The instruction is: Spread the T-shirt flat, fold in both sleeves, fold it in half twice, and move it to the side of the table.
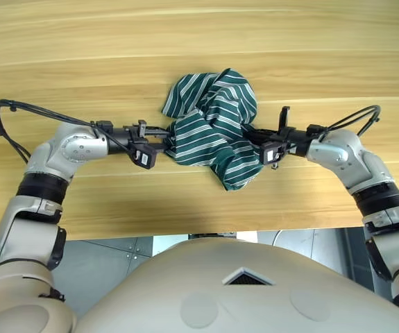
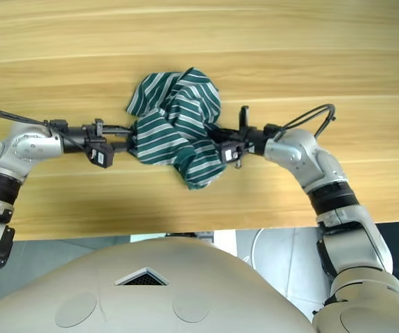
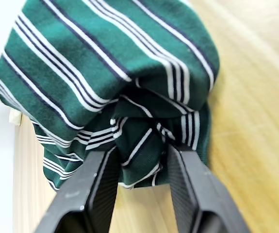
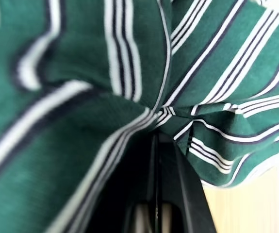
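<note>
Left gripper (image 3: 139, 156) clamped on bunched fold of T-shirt (image 1: 211, 125); right gripper (image 4: 156, 140) pinched shut on opposite side. Shirt sat crumpled mid-table (image 1: 185, 41). Step looked like spread-flat, not yet done. Next likely needed: draw grips apart, lay cloth flat.

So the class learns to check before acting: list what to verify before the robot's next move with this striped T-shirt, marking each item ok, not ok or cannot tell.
1. Cloth of the T-shirt gripped by the left tool: ok.
2. Cloth pinched by the right tool: ok.
3. The tools are on opposite sides of the heap: ok.
4. T-shirt lying flat on the table: not ok, it is bunched up.
5. Which part each tool holds, sleeve or hem: cannot tell.
</note>
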Tool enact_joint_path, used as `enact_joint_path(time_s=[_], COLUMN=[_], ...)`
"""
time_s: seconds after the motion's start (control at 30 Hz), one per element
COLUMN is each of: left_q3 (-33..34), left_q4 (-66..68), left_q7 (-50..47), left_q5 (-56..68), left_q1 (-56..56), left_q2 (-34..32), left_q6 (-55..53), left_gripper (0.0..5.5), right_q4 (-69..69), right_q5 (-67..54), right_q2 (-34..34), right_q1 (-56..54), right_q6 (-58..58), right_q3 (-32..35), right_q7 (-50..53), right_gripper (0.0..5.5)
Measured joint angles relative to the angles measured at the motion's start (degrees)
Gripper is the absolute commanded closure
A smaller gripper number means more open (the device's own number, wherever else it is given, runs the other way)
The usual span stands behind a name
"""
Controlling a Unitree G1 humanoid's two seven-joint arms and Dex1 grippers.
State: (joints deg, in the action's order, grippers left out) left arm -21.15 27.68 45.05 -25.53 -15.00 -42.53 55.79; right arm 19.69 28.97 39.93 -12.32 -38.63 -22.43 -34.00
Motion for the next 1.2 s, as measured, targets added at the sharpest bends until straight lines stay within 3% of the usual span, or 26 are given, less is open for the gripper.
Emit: enact_joint_path(time_s=[0.2, 0.37, 0.53, 0.97, 1.2], left_q3=[-1.5, -1.8, -3.4, -4.3, -1.1], left_q4=[0.9, 10.8, 16.2, 11.9, 8.4], left_q7=[-1.7, -8.2, -12.9, -13.1, -9.4], left_q5=[-1.5, -10.4, -12.8, -6.5, -3.6], left_q1=[-1.4, -7.9, -10.8, -7.7, -2.8], left_q2=[-5.3, -12.2, -13.2, -12.8, -19.3], left_q6=[-0.3, -6.3, -6.7, -4.6, -8.0], left_gripper=[3.81, 3.81, 3.81, 3.81, 3.81], right_q4=[3.1, 13.7, 22.0, 5.8, 1.8], right_q5=[-0.5, 4.0, 8.9, -3.4, -5.9], right_q2=[4.7, 8.4, 8.0, 5.9, 5.6], right_q1=[-0.4, -6.3, -12.6, -8.2, -6.2], right_q6=[0.0, 3.5, 6.9, 3.2, 3.7], right_q3=[1.1, 1.7, 1.1, 4.0, 4.2], right_q7=[-0.3, 4.7, 11.4, 6.4, 3.9], right_gripper=[5.50, 5.50, 5.50, 5.50, 5.50])
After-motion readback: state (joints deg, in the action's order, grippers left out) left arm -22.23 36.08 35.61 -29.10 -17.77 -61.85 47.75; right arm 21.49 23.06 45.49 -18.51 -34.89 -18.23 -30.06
